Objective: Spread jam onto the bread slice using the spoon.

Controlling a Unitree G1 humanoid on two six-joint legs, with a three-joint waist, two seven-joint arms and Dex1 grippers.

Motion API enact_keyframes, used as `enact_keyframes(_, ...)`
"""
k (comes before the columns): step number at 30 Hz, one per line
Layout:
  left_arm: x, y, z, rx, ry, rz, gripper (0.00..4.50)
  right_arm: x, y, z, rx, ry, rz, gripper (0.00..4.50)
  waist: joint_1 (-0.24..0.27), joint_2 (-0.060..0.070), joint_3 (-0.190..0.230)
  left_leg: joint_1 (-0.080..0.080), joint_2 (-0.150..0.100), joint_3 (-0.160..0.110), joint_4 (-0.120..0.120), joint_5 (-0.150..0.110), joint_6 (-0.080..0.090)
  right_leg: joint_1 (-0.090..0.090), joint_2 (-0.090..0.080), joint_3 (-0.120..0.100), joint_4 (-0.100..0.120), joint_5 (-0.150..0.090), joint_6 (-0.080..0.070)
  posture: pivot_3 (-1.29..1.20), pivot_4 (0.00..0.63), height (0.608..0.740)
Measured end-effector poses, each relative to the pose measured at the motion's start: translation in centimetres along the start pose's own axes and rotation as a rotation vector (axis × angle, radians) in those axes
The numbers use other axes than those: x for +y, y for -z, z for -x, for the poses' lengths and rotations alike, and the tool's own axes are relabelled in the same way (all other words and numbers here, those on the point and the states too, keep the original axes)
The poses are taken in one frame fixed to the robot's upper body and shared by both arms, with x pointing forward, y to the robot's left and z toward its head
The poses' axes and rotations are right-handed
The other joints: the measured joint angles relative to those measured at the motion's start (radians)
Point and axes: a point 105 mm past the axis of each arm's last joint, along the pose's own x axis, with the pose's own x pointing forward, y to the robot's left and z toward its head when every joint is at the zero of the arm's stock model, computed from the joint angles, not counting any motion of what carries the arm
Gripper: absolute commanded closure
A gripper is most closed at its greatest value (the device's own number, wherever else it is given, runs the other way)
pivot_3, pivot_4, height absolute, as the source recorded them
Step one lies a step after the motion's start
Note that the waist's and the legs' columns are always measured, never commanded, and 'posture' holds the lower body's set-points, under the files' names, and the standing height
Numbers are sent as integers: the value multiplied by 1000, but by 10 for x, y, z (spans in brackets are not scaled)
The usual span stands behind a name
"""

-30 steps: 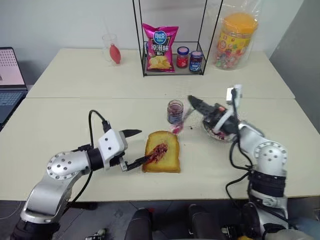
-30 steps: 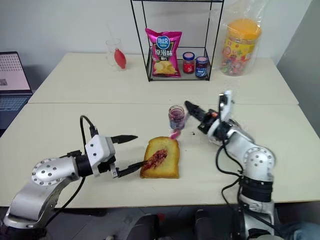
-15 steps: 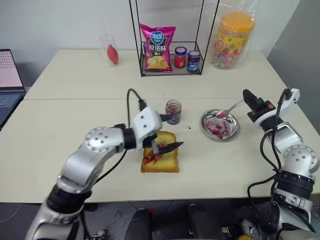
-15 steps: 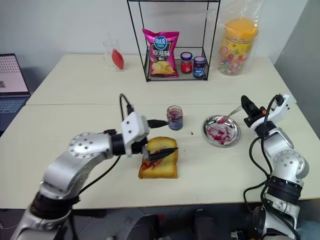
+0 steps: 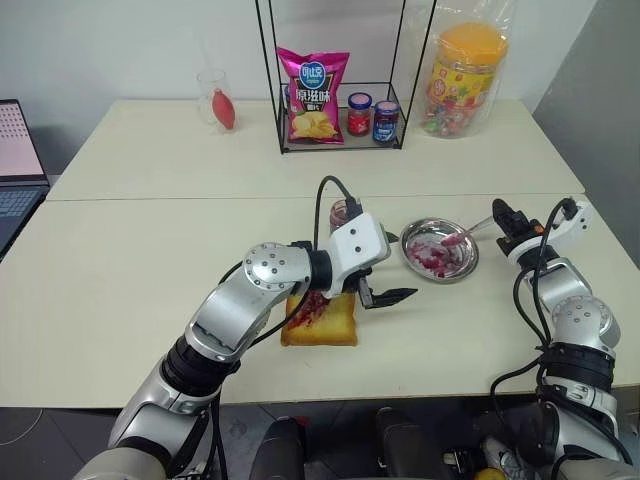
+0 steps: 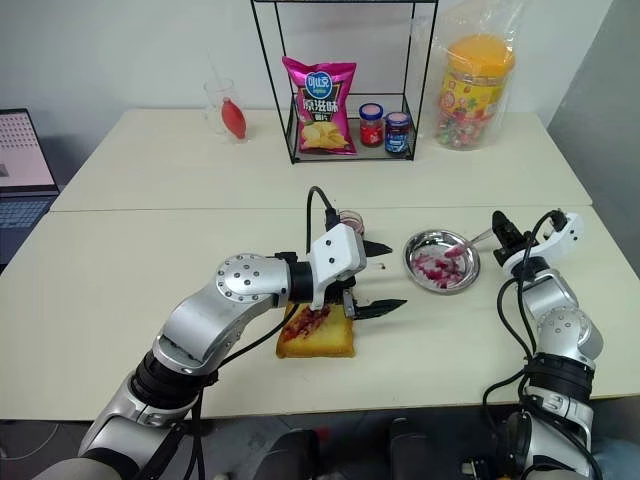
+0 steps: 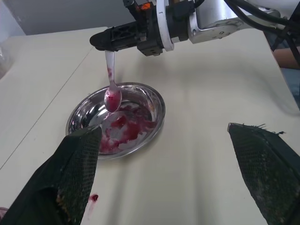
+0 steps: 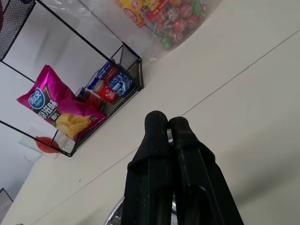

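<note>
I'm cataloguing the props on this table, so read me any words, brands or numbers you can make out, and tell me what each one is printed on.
Pink chip bag: Chinese characters under a round blue logo, reading 原滋味 (original flavour).
Red-capped jar and blue-capped jar: labels too small to read.
Candy tub: printed band around it, not legible.
Jam jar: mostly hidden by the left arm, no label readable.
Laptop: screen content blurred.

Left gripper (image 5: 385,283) open over table (image 5: 120,270), beside bread slice (image 5: 322,318); right gripper (image 5: 500,218) holds spoon (image 5: 462,234) above steel dish (image 5: 440,250).
</note>
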Motion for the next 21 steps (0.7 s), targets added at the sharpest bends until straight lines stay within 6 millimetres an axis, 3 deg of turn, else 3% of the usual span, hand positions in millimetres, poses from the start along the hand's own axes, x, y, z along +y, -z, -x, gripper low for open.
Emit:
enact_keyframes(4,-2,1,-3,3,8,-6,0,-16,7,4,14,53,2,3826,0,0,0,0,0,0,0,0,0,0,0,0,0,0,0,0,150,740)
enact_keyframes(17,0,2,-3,2,0,-17,0,-25,-1,7,-7,77,39,699,0,1,0,0,0,0,0,0,0,0,0,0,0,0,0,0,150,740)
enact_keyframes(20,0,1,-2,-2,-1,-25,0,-26,-3,7,-15,78,44,48,0,1,0,0,0,0,0,0,0,0,0,0,0,0,0,0,150,740)
enact_keyframes(21,0,1,-2,-3,0,-26,0,-26,-4,8,-13,75,51,48,0,1,0,0,0,0,0,0,0,0,0,0,0,0,0,0,150,740)
